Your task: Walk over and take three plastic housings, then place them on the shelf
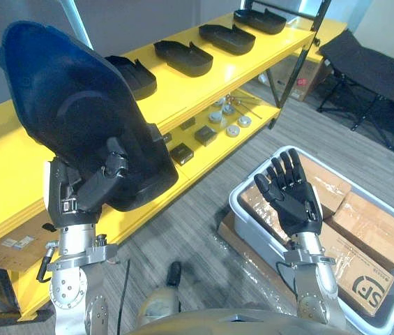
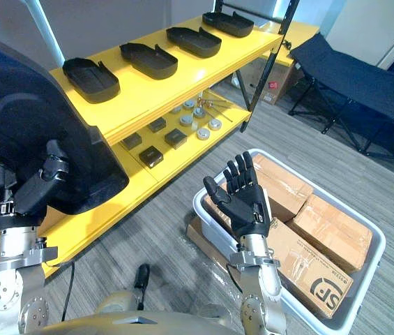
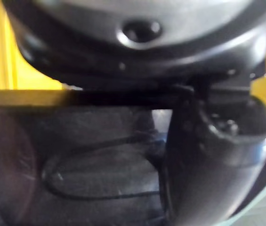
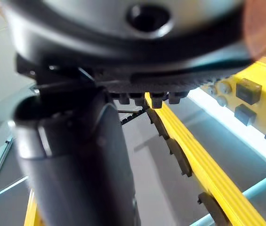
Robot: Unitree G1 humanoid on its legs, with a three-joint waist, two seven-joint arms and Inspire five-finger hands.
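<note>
left hand (image 1: 88,185) gripping housing (image 1: 71,105), raised

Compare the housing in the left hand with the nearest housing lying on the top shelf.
The held housing is raised and tilted on edge, gripped by the left hand; the shelf housing lies flat, hollow side up, on the yellow shelf, touched by no hand. The held housing is alone; the shelf housing sits in a row with other housings. Both are dark plastic shells of like outline.

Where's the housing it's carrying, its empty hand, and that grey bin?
housing (image 1: 78,105): left eye view, its broad black inside.
right hand (image 1: 296,202): left eye view, the open palm.
bin (image 1: 234,199): left eye view, its left rim corner.
</note>
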